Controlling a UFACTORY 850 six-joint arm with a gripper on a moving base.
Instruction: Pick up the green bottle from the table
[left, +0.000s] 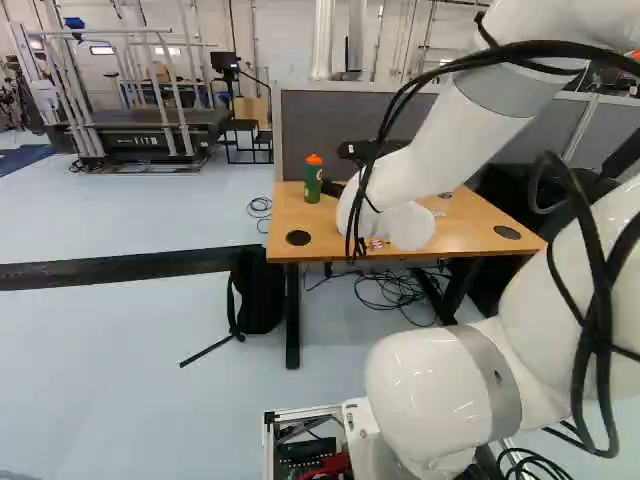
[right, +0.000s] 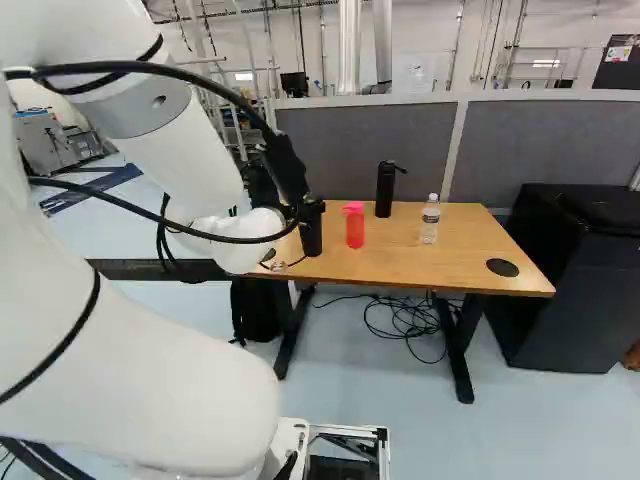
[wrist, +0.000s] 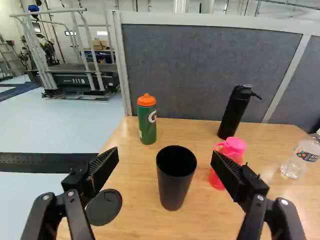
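So, the green bottle (wrist: 147, 125) can be seen standing upright on the table (right: 390, 262), over at the far left corner in the left base view, orange lid on and near the grey partition (wrist: 200, 70). It isn't being touched by the gripper (right: 288, 172) at all. The jaws are spread wide open, with nothing pinched between them. In the wrist view, a black cup (wrist: 175, 175) is lined up with the gap, ahead of the fingers, and the green bottle is seen beyond it, off to one side. The pink bottle (wrist: 231, 150) is partly hidden behind one finger, and past that the clear bottle (wrist: 300, 159) is found farther out on the same side. The black bottle (wrist: 233, 112) is placed farther back, near the partition. By the other finger, a black disc (wrist: 104, 206) is partly covered. Down on the floor, a backpack (left: 262, 290) is parked by a table leg, and some loose cables (left: 392, 290) are bunched under the table.
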